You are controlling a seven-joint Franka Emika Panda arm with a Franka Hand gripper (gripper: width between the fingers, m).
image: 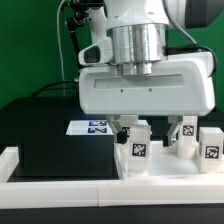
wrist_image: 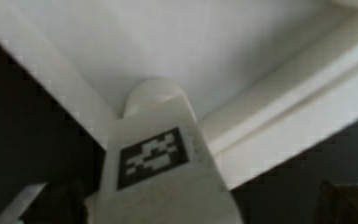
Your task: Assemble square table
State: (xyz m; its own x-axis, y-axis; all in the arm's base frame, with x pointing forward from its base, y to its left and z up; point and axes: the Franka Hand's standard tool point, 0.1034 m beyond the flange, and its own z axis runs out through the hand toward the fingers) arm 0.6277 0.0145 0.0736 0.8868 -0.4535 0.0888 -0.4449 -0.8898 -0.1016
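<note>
My gripper [image: 152, 138] hangs low over the exterior view's right part of the table, jaws spread wide. A stubby white leg [image: 137, 151] with a black-and-white tag stands between the fingers, close to the finger on the exterior view's left. In the wrist view the same leg [wrist_image: 158, 150] rises between the dark fingertips [wrist_image: 16, 205] with a gap on each side of it. My gripper [wrist_image: 185, 215] looks open around it. Beyond the leg lies the white square tabletop [wrist_image: 211, 50] with its raised rim. Two more tagged legs [image: 185, 137] [image: 211, 146] stand to the exterior view's right.
The marker board [image: 93, 127] lies flat on the black table behind my gripper, toward the exterior view's left. Long white border rails [image: 100, 196] run along the front edge and the exterior view's left side [image: 8, 158].
</note>
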